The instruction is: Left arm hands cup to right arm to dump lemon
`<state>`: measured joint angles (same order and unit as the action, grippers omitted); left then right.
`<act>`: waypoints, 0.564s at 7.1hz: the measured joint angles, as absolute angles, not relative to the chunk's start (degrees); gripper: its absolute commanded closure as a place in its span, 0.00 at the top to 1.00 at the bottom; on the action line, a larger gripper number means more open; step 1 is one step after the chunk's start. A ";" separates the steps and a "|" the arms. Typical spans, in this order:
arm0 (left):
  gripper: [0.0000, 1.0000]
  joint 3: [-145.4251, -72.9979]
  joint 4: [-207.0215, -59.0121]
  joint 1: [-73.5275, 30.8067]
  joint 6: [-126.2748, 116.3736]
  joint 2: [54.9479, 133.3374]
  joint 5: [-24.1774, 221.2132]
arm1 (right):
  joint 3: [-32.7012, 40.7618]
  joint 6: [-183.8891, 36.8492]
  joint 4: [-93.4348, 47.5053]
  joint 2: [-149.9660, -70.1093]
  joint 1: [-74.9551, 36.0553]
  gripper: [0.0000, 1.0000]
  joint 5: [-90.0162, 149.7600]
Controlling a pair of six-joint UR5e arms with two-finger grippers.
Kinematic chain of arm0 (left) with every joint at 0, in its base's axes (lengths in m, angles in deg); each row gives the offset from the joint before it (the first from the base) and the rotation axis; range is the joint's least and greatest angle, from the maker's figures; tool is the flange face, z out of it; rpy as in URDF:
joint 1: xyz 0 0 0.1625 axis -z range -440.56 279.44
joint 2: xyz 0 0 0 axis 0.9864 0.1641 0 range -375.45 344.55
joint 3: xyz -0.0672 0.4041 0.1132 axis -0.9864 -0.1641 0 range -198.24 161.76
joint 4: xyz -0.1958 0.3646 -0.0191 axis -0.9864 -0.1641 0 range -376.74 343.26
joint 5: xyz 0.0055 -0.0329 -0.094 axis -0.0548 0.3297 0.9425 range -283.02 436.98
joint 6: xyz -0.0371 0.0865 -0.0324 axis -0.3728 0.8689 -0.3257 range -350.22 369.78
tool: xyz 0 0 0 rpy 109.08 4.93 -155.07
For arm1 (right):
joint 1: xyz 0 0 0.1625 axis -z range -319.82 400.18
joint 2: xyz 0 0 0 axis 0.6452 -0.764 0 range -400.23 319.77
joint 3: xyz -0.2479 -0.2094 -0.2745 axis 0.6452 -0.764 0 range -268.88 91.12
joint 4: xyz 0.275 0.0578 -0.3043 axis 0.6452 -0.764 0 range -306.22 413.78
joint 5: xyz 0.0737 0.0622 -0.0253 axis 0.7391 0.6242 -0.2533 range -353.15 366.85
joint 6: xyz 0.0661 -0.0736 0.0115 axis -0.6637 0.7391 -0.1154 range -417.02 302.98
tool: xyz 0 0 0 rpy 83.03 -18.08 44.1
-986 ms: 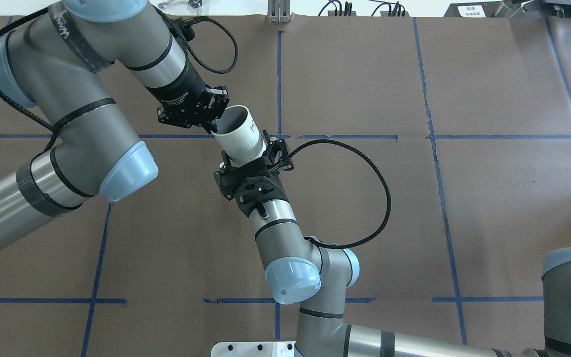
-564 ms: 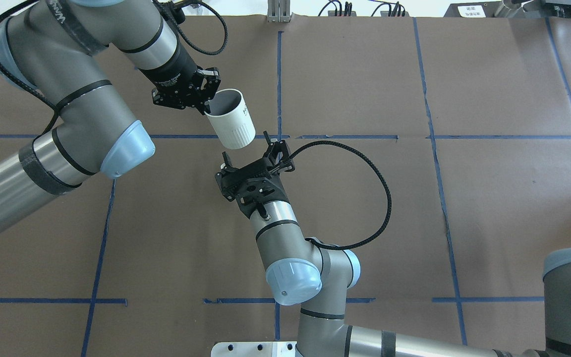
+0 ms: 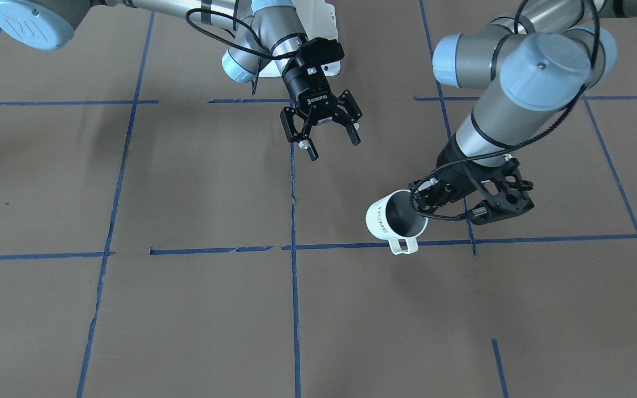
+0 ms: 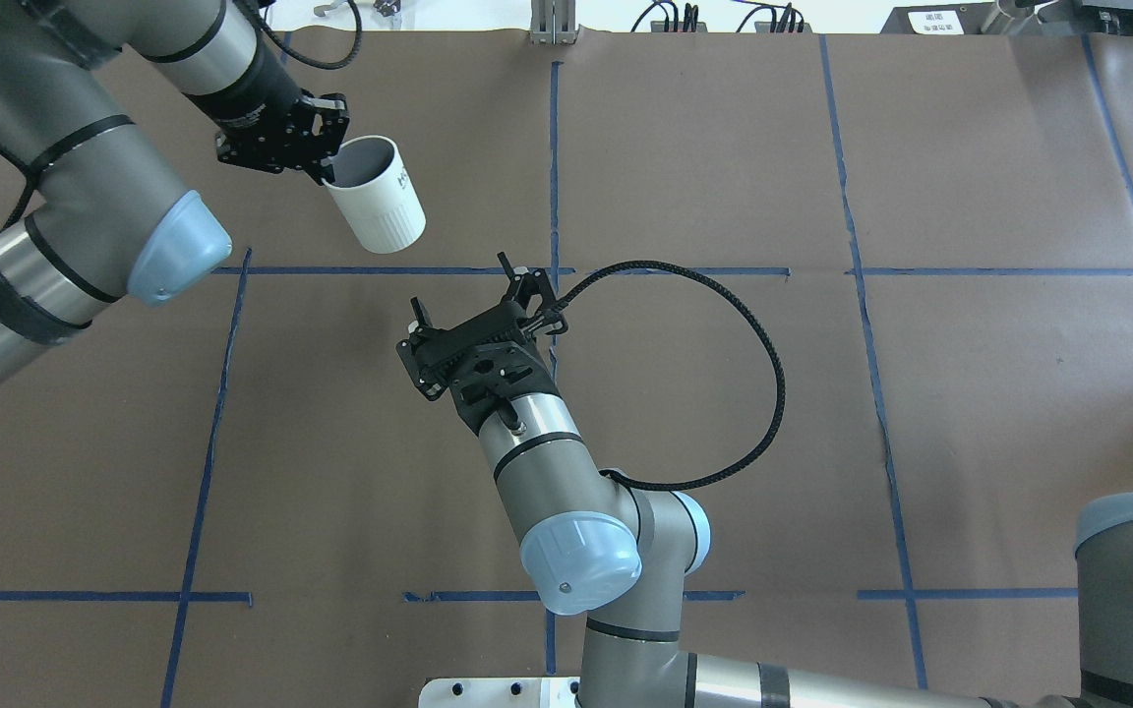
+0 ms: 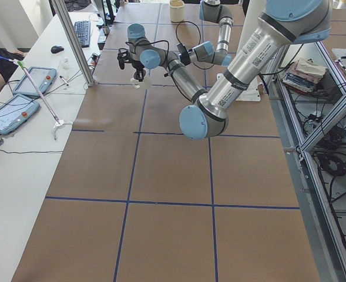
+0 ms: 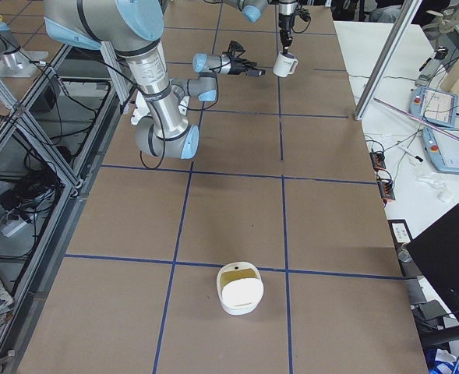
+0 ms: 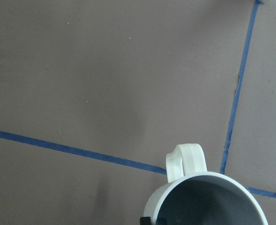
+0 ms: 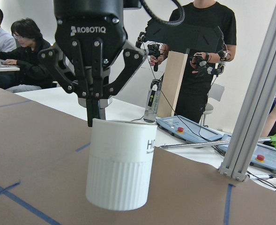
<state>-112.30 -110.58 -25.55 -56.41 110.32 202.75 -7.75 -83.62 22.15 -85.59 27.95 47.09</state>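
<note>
The white ribbed cup (image 4: 380, 211) with dark lettering hangs upright above the table, toward the robot's left. My left gripper (image 4: 326, 177) is shut on its rim from above, one finger inside. This shows in the front view (image 3: 419, 207) and the right wrist view (image 8: 98, 119). The cup (image 3: 387, 221) has its handle (image 7: 187, 159) pointing away from the robot. My right gripper (image 4: 463, 290) is open and empty, a short way from the cup (image 8: 119, 164) and aimed at it. It also shows in the front view (image 3: 334, 148). No lemon shows; the visible grey inside looks empty.
A white container (image 6: 239, 288) with a yellowish inside sits on the table far toward the robot's right end. An aluminium post (image 6: 385, 62) stands at the table's far edge. Operators and tablets (image 6: 447, 148) are at the side desk beyond it.
One second ago the cup's base sat between my right gripper's fingers. My left arm has since carried the cup away toward its own side. The right gripper stands open and has shifted slightly left.
</note>
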 measured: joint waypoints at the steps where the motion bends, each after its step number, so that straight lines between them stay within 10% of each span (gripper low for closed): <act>1: 0.00 -114.59 -110.43 -23.91 -52.55 106.68 202.75 | -5.68 -83.83 18.27 -85.48 26.86 1.00 49.03; 4: 0.00 -123.45 -110.54 -19.55 -40.40 92.75 202.65 | -2.15 -91.77 4.65 -86.18 18.83 1.00 60.29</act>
<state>-123.45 -110.54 -19.55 -40.40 92.75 202.65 -2.15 -91.77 4.65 -86.18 18.83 60.29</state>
